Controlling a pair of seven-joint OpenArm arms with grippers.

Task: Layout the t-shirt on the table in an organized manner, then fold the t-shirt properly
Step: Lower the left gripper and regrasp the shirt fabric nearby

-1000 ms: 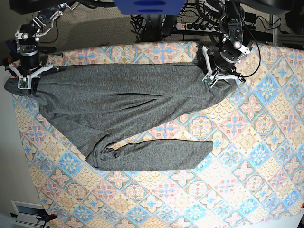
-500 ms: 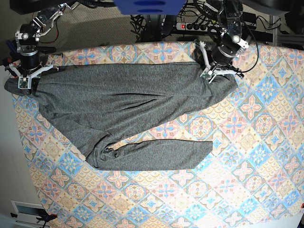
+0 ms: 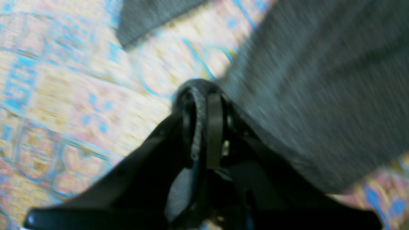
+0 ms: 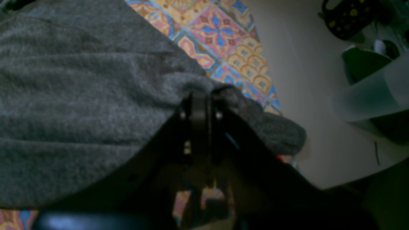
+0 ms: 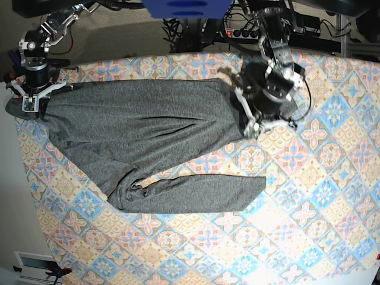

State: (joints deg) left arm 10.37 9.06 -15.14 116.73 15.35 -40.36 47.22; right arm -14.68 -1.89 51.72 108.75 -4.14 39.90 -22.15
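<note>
Both grippers are pinched onto the t-shirt [image 5: 148, 139]: the left gripper [image 3: 204, 105] has its jaws pressed together on a grey edge of cloth, and the right gripper [image 4: 199, 102] clamps a bunched corner at the far side of the table [image 5: 309, 196], close to its edge. In the base view the shirt lies stretched between them across the far half of the table, but not tidily. Its body narrows into a twisted, gathered knot near the middle, and a long strip of fabric doubles back along the near side. So, by my reading, the laying-out is only partly done: the cloth is down and held at two ends, yet it needs spreading flat and the bunched part untwisting. No fold has been started. The left wrist view is blurred, so finer detail there is unclear.
</note>
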